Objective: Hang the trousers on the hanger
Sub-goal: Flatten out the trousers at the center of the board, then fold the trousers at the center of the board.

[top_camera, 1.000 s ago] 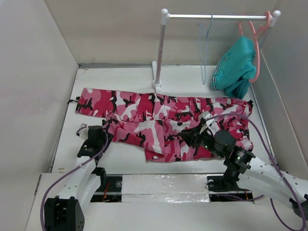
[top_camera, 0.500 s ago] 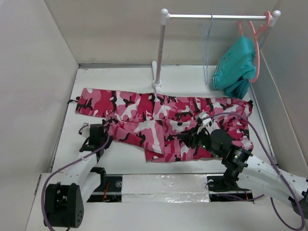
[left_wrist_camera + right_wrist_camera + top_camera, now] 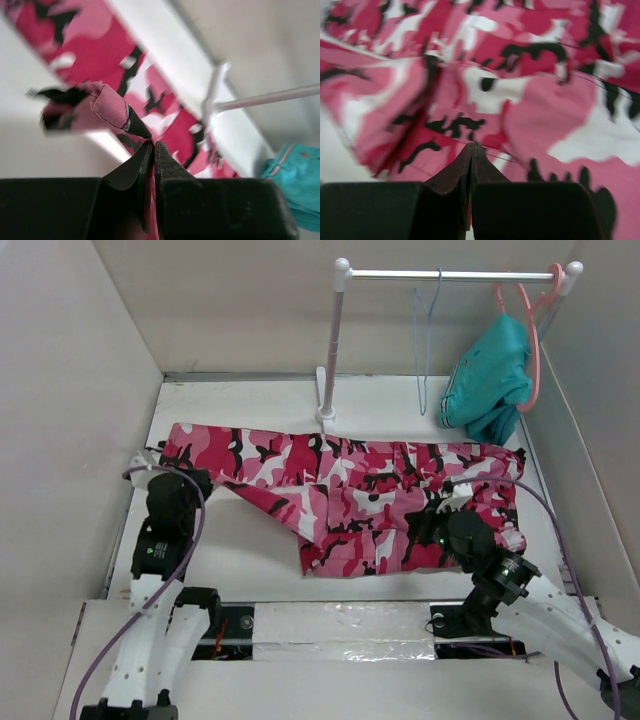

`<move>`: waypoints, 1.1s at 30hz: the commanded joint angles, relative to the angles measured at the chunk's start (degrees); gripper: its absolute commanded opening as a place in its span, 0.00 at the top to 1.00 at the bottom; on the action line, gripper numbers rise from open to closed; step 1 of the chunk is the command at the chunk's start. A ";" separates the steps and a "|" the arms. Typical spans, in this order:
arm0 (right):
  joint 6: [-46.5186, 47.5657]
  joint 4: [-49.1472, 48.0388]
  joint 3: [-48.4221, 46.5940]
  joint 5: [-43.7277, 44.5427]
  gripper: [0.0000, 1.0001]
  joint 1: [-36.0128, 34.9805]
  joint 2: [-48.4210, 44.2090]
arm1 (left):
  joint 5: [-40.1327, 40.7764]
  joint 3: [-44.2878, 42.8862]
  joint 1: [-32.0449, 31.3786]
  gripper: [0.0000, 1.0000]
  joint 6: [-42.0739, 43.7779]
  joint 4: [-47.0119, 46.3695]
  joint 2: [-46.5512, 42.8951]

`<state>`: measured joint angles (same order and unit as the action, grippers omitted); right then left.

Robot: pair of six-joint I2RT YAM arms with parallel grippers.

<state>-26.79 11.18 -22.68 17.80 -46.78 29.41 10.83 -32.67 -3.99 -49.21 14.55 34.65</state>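
Observation:
The pink, white and black camouflage trousers [image 3: 350, 490] lie spread across the table, one leg folded toward the front. My left gripper [image 3: 180, 478] is at their left end. In the left wrist view it [image 3: 153, 143] is shut on a lifted fold of the trousers [image 3: 112, 107]. My right gripper [image 3: 438, 527] is above the trousers near the right side. In its wrist view it [image 3: 472, 145] is shut with its tips above the trousers [image 3: 545, 115], pink cloth showing between the jaws. The pale-blue hanger [image 3: 428, 340] hangs on the rail at the back, apart from both grippers.
A white clothes rack [image 3: 335, 340] stands at the back on a base beside the trousers' upper edge. A teal garment [image 3: 490, 375] hangs on a coral hanger [image 3: 535, 330] at the rail's right end. Walls close in the left, right and back.
Both grippers have closed. The left arm swung up and left to the trousers' left end, dragging the folded leg with it. The right gripper shifted slightly right.

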 commanded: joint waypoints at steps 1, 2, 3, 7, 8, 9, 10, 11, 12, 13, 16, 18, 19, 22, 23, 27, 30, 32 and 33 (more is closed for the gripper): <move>-7.04 9.54 -0.26 7.06 1.00 3.09 -2.16 | 2.35 -10.21 0.47 1.00 8.68 3.55 -2.57; -8.97 11.56 -1.22 8.20 1.00 3.97 -2.77 | 2.27 -12.31 0.47 1.00 10.00 4.08 -2.31; -10.38 16.37 -1.93 11.43 1.00 5.55 -4.00 | 2.18 -15.99 0.47 1.00 12.36 4.87 -1.96; -16.63 20.55 -1.76 18.32 0.77 9.86 -8.13 | 0.42 -20.07 0.47 1.00 16.85 6.55 -3.09; -18.37 20.90 -1.93 18.76 0.70 10.65 -8.57 | 0.33 -20.16 0.47 1.00 17.48 6.46 -3.97; -18.48 20.38 -1.58 21.02 0.51 12.23 -8.84 | 0.59 -20.16 0.47 1.00 18.44 6.37 -4.76; -19.26 20.81 -1.41 23.05 0.43 13.20 -8.41 | 0.77 -20.24 0.47 1.00 19.06 6.29 -6.51; -22.31 22.12 -1.49 24.89 0.37 14.43 -7.62 | 0.95 -20.42 0.47 1.00 19.67 6.11 -7.23; -23.30 23.26 -1.93 27.44 0.30 15.75 -6.74 | 1.56 -21.20 -0.31 1.00 20.11 6.20 -7.75; -24.88 25.36 -2.89 28.16 0.30 17.15 -4.64 | 2.00 -21.73 -1.19 1.00 20.38 6.54 -8.46; -25.59 24.68 -3.43 30.35 0.29 23.30 -0.95 | 3.58 -23.41 -3.31 1.00 21.08 6.29 -9.69; -27.09 26.51 -4.74 29.23 0.29 30.76 4.32 | 3.67 -24.02 -5.23 1.00 22.40 5.32 -10.92; -27.09 27.22 -6.14 27.74 0.30 33.75 5.91 | 3.76 -24.37 -6.02 1.00 22.93 4.36 -10.84; -25.69 28.20 -8.88 27.37 0.33 42.98 8.47 | 3.06 -25.69 -9.27 1.00 23.72 4.27 -9.96; -25.77 28.20 -8.27 27.29 0.33 45.27 8.82 | 2.97 -25.61 -10.07 1.00 23.81 3.91 -10.48; -23.40 28.72 -8.70 19.13 0.37 58.10 11.81 | 4.72 -23.24 -15.95 1.00 23.72 2.16 -12.59; -21.38 28.10 -10.53 15.09 0.32 63.39 16.80 | 7.26 -21.75 -20.08 1.00 24.34 1.80 -13.56; -22.17 31.96 -13.08 12.62 0.31 64.89 22.78 | 8.77 -21.13 -21.85 1.00 25.13 1.28 -14.61; -22.17 33.02 -14.14 10.61 0.28 64.89 24.36 | 10.34 -21.04 -23.33 1.00 25.39 1.19 -14.79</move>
<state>-49.25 41.06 -32.05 34.04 17.02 49.58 17.12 -54.41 -24.93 -25.76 19.94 20.91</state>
